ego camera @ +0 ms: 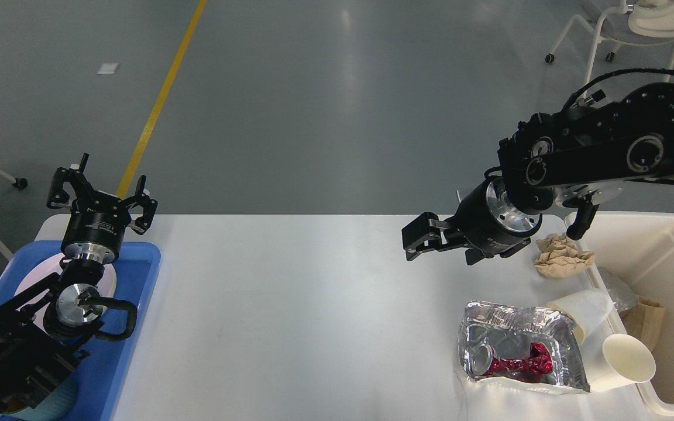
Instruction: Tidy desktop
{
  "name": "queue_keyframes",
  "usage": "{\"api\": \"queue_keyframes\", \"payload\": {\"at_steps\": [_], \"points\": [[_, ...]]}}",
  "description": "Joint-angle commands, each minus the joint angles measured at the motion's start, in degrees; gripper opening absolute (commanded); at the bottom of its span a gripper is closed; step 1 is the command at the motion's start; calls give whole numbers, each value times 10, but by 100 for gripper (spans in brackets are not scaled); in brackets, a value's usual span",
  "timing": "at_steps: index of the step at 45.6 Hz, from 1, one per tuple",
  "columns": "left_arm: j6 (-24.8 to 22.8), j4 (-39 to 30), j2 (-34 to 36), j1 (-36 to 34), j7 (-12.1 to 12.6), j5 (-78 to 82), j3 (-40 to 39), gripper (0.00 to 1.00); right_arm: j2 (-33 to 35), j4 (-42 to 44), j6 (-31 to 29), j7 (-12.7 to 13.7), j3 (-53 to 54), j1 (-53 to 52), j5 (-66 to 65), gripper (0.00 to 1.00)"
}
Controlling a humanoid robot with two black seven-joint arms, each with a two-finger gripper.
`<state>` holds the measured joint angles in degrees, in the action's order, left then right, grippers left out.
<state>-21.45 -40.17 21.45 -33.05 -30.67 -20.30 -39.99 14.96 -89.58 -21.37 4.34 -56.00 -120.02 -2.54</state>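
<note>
Our desktop (pixel 313 304) fills the lower part of the head view: a smooth, matte white slab with rounded far corners, bare across its middle. At its left end sits a glossy blue plastic tray (pixel 138 280) with a pale round plate (pixel 109 280) lying in it. Our left gripper (pixel 102 196) hangs above the tray's far edge, its black fingers spread wide with nothing between them. Our right gripper (pixel 412 241) reaches in from the right over the desktop's far side; its blocky black fingers sit close together end-on, so we cannot tell whether they are parted or closed. Just beside the wrist lies a crumpled wad of brown paper (pixel 562 255), against the cream bin (pixel 664 234) at the right end. Nearer us, a creased, shiny foil tray (pixel 512 321) holds a crushed red can (pixel 515 362) (silver end facing left). Two white paper cups (pixel 623 362) lie tipped between foil and bin, mouths facing us
</note>
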Motion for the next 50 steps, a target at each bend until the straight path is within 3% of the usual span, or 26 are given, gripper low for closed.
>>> {"api": "queue_keyframes", "payload": {"at_steps": [1,12,17,24,37,50], "points": [[0,0,0,-1,0,0,0,97,3,5,1,1,-12,27,0,100],[0,0,0,0,0,0,0,97,76,29,35,1,-96,148,-1,100],[0,0,0,0,0,0,0,97,142,20,70,1,-96,206,-4,100],[0,0,0,0,0,0,0,97,176,20,142,1,-101,250,-6,100],[0,0,0,0,0,0,0,97,197,22,222,0,-135,277,-80,100],[0,0,0,0,0,0,0,97,180,55,252,-5,-125,330,-86,100]]}}
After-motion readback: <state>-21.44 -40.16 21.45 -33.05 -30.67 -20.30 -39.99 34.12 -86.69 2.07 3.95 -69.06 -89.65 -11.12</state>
